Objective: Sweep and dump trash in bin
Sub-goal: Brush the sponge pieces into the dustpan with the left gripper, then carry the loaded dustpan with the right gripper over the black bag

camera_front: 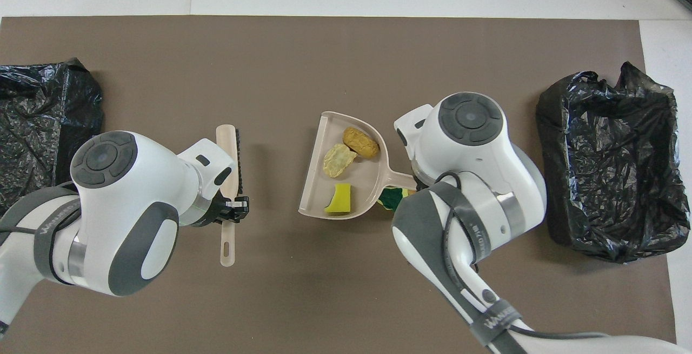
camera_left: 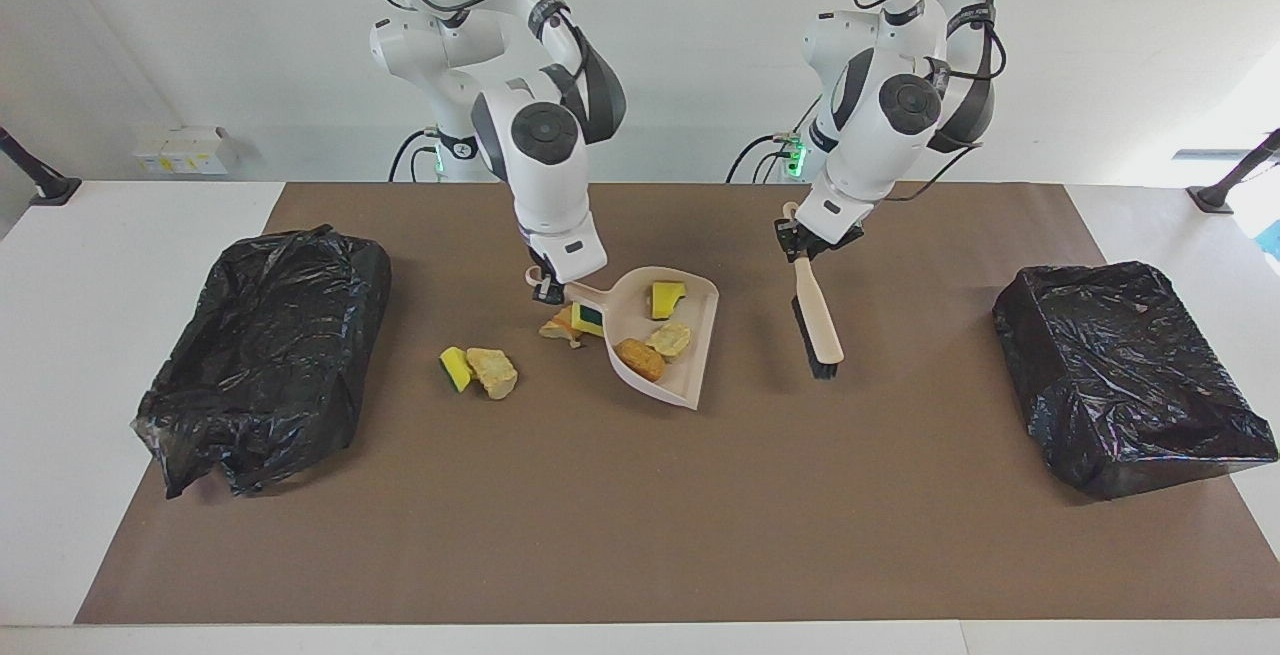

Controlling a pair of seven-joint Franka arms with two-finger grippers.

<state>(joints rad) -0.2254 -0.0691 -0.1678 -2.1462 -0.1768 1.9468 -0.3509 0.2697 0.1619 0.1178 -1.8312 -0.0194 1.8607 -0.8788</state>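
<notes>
Three scraps in dustpan, four outside.

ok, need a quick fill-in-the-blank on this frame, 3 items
1. The right gripper holds the beige plastic dustpan by its ____.
2. ____ scraps lie in the dustpan.
3. The left gripper holds the beige ____.
Missing: handle; three; brush

White table under brown mat; on mat: two black bins at either end, four scraps between them.
</notes>
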